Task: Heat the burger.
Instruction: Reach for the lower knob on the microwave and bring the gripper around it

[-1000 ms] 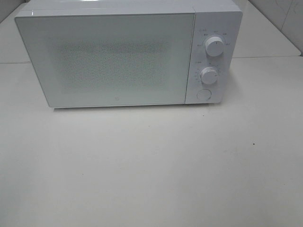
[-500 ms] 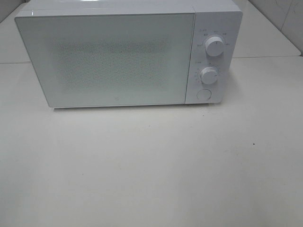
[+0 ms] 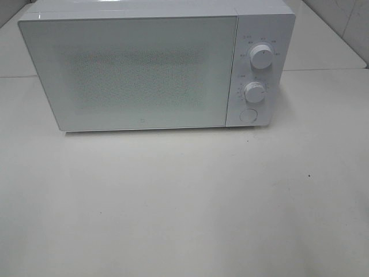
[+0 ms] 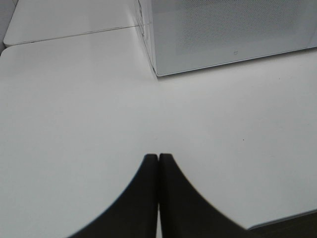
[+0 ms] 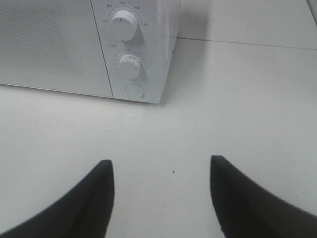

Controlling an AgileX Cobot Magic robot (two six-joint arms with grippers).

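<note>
- The burger shows in no view. Its look, the way it points, its long axis and where it lies cannot be told.
- The left tool [image 4: 158,157] is closed. Its two dark fingers are pressed together along their length, with nothing between them. It sits over the bare white counter [image 4: 74,109], out in front of the microwave's left front corner and well apart from it.
- The microwave [image 3: 138,8] is a white box standing at the back of the counter, with its front facing the high camera.
- The door [image 3: 138,75] is shut and covers most of the front. Its pale glass has a fine speckled mesh in the middle, and nothing behind it can be made out.
- To the right of the door is a narrow control panel. It has an upper knob [image 3: 262,57], a lower knob [image 3: 254,92] ringed with small marks, and a round button [image 3: 248,115] below them.
- A tiny dark speck [image 3: 309,175] lies on the counter, in front of the microwave and to its right.
- The right tool [image 5: 161,166] is open. Its two dark fingers stand wide apart, with only counter showing between them. It sits over the counter in front of the panel end of the microwave, apart from it.
</note>
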